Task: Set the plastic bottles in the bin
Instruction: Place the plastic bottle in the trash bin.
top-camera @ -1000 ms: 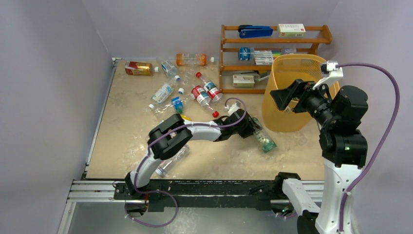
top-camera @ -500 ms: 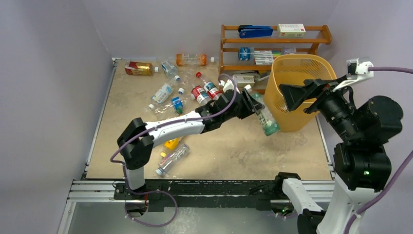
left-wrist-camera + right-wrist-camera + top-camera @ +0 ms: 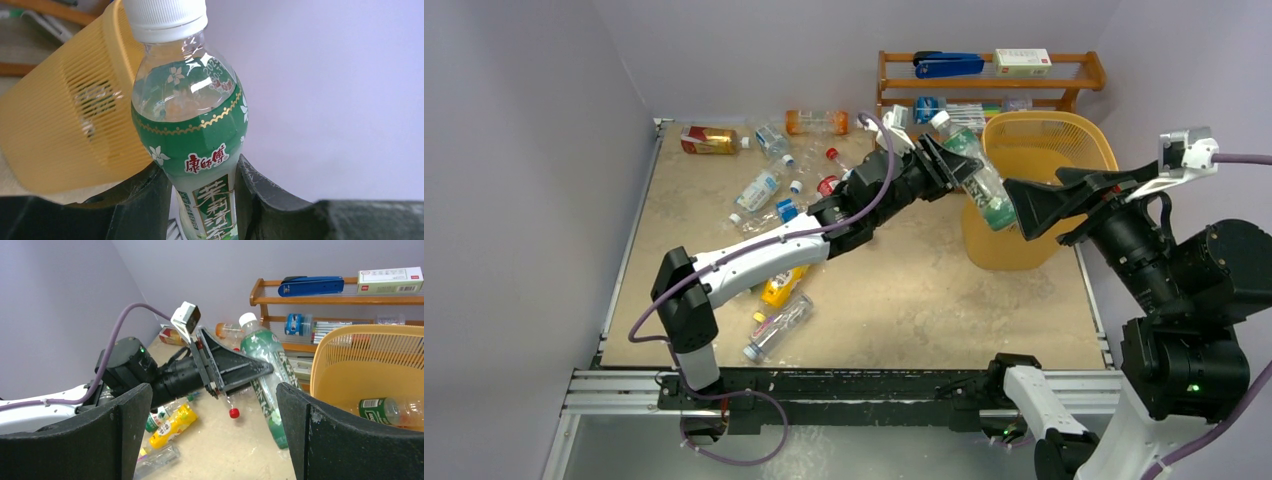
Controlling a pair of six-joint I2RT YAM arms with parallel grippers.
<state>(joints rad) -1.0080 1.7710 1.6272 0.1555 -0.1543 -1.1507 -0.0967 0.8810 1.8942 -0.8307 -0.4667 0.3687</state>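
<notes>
Left gripper [image 3: 951, 165]: narrow, fingers [image 3: 150, 200] pressed on either side of the middle of a green-labelled bottle [image 3: 974, 170]. Held off the table [image 3: 904, 300], white cap uppermost and tilted toward the far edge, base slanting down to the right. From above, overlapping the left wall of the bin [image 3: 994, 250], just at its rim; whether over the opening, cannot tell.

Right gripper [image 3: 1024, 208]: spread wide, nothing between the fingers, raised above the right edge of the table, aimed at the held bottle and close to its base.

Bin upright near the right edge, toward the far right corner, just in front of the wooden shelf rack [image 3: 894, 85]. Inside it, lying on its side: one clear bottle with a green label [image 3: 390, 410].

Toward the far left corner: amber bottle [image 3: 709, 140]. Along the far edge: orange bottle [image 3: 816, 122]. Between these and the left arm: scattered clear bottles [image 3: 759, 188] with blue or red labels.

Nearer the near left corner: yellow bottle [image 3: 781, 288], partly under the arm, and a clear flattened bottle [image 3: 779, 325] just beside it.

On the rack's top shelf: blue stapler [image 3: 949, 66], white box [image 3: 1022, 62].
</notes>
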